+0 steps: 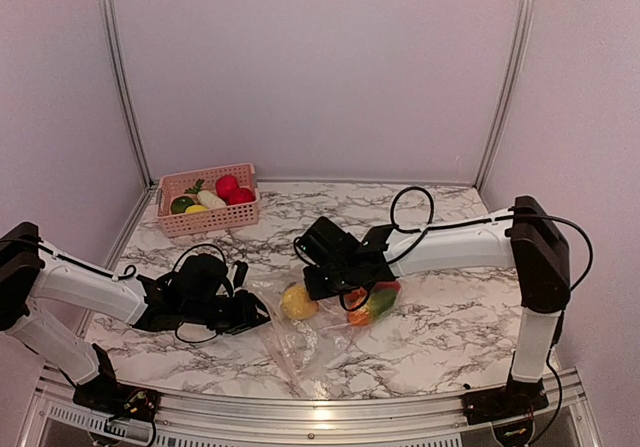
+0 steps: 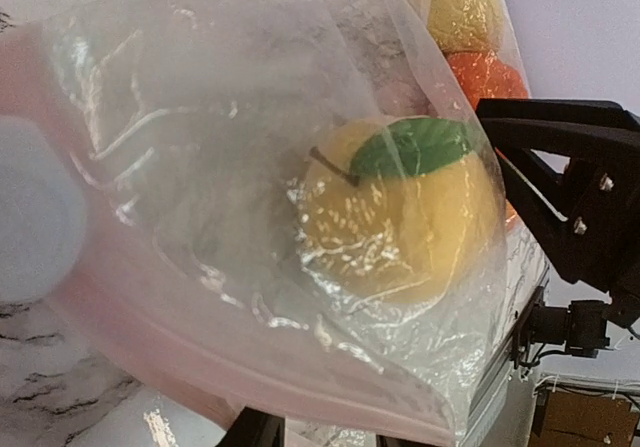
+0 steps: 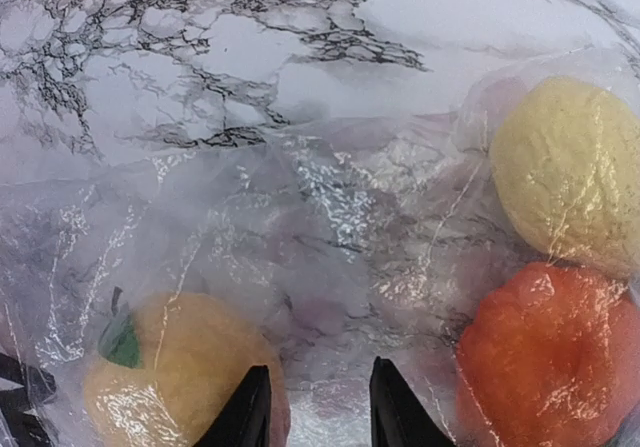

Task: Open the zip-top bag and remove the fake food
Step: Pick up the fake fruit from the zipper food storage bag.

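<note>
At the front middle of the table [image 1: 450, 342] you have one bag [image 1: 300, 352], crumpled between two grippers, its near end close to the front edge. Inside it you can count three pieces of toy food [image 1: 298, 302]: one leafed yellow fruit [image 3: 185, 362], one pale yellow lump [image 3: 565, 172] and one orange-red piece [image 3: 545, 352]. From above, a green patch beside the orange-red piece may be part of it; you cannot tell.

One pink basket [image 1: 205, 222] sits in the back left corner, well apart from the bag, holding five more pieces: two red, one green, one yellow, one whitish.

Your left gripper [image 1: 258, 312] is at the bag's left edge, by the pink zip strip [image 2: 200, 362]; you cannot tell whether it pinches the film. Your right gripper [image 3: 318, 407] has its jaws a narrow gap apart over the film, between the leafed fruit and the orange-red piece.

Bare marble runs right of the bag and along the back wall.
</note>
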{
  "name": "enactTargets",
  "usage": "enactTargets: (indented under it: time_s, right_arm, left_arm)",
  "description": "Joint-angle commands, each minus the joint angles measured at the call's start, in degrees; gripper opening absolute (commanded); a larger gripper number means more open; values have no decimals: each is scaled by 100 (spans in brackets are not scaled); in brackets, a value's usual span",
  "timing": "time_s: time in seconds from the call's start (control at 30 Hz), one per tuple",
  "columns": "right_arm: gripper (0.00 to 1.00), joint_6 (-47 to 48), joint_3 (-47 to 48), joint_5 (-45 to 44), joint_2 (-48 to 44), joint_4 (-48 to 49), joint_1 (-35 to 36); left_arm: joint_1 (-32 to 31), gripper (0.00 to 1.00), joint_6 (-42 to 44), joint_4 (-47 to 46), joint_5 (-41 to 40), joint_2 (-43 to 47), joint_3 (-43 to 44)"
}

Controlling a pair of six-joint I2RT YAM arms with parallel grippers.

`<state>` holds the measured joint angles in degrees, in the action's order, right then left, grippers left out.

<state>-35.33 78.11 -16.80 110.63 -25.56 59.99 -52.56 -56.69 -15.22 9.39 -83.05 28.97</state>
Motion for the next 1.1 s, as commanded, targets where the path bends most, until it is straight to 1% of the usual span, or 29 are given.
enactTargets:
  time_s: [0.0, 0.07, 0.23, 0.43, 0.57, 0.6, 0.83, 0.93, 1.07]
  right_arm:
    - [33, 106, 119, 65, 112, -31, 148]
    - [34, 176, 141, 153, 160, 10, 162]
    - [46, 288, 153, 329, 354, 123, 198]
    - [56, 349, 141, 397, 433, 220, 206]
    - [63, 385, 122, 397, 418, 220, 212]
    - [65, 388, 112, 401, 409, 234, 209]
    - [71, 489, 80, 452, 349, 299, 238]
    - [76, 593, -9, 557, 273, 500, 268]
    - [81, 684, -97, 669, 215, 639, 287]
  left_arm:
    - [26, 32, 79, -209, 78, -43, 139]
    - [23, 35, 92, -209, 73, -30, 133]
    - [21, 40, 115, -200, 81, -19, 97]
    - [20, 46, 136, -196, 34, -23, 68]
    - [15, 56, 184, -138, 12, -11, 77]
    - [10, 60, 193, -112, -4, -6, 88]
    - [11, 81, 237, -68, -75, -22, 112]
    - [13, 87, 255, -7, -118, -54, 163]
    - [13, 93, 272, 156, -256, -110, 258]
